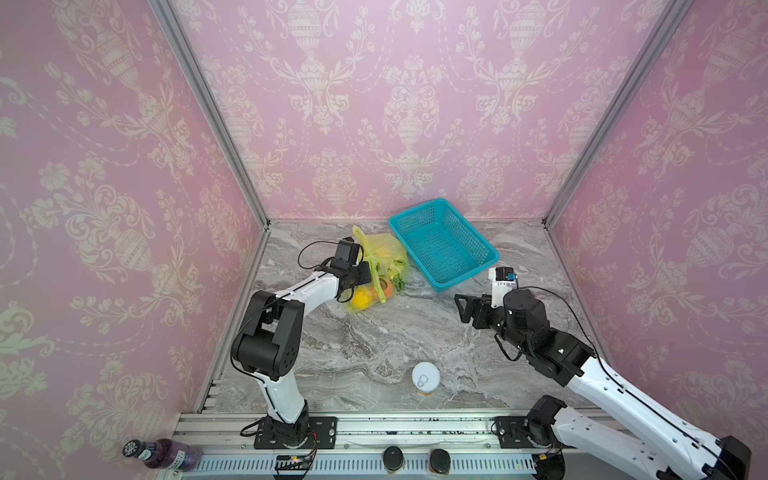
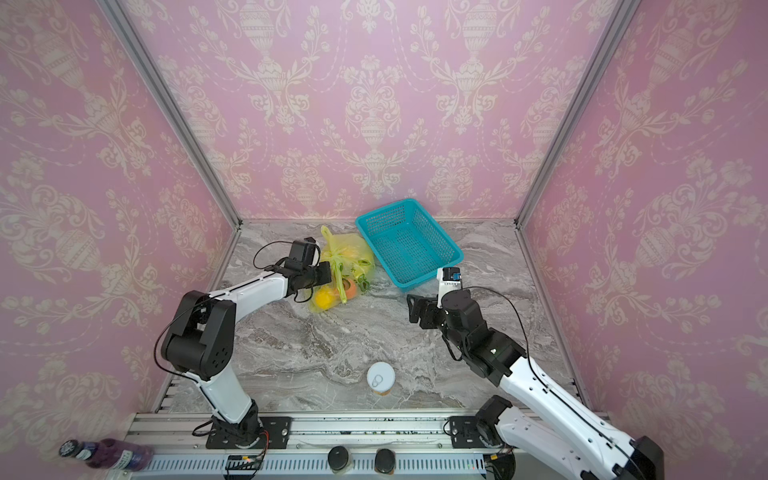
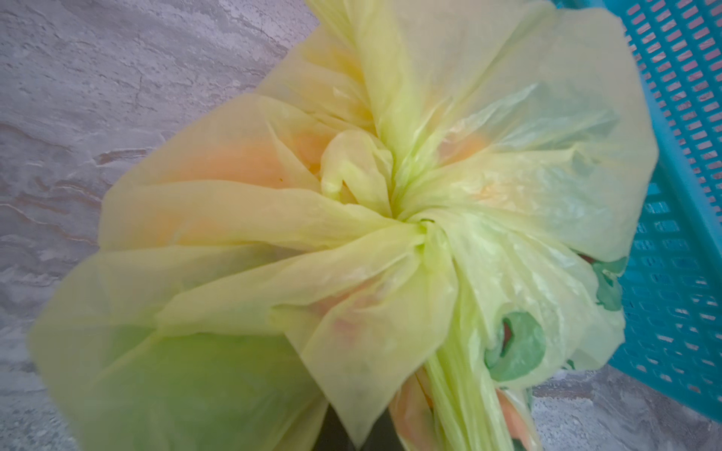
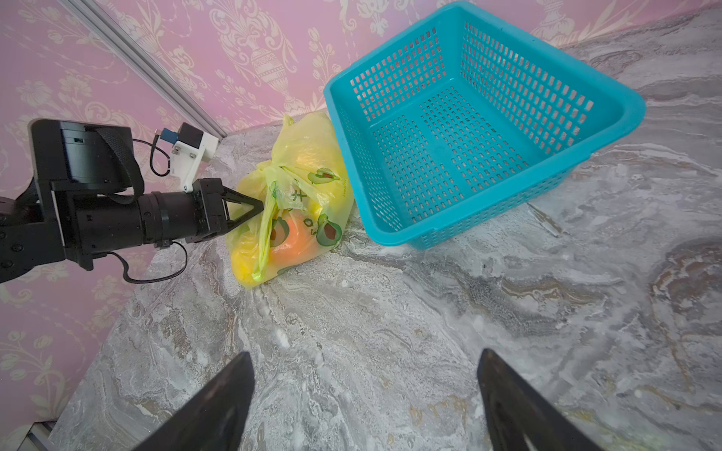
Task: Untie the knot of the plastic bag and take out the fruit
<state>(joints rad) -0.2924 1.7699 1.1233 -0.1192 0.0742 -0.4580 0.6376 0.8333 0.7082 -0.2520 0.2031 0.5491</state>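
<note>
Left fingers [image 4: 254, 204] pinch the plastic bag [image 4: 308, 152] beside the knot [image 3: 418, 230].

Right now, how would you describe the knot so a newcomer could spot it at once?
Find the teal basket at the back of the marble table; a yellow-green bag lies beside its left wall. The knot is the twisted pinch where all the bag's creases meet, unlike the smooth printed plastic around it.

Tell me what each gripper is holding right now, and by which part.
The left gripper is shut on the plastic bag, pinching its film at the handle strip near the knot. The right gripper is open and holds nothing.
</note>
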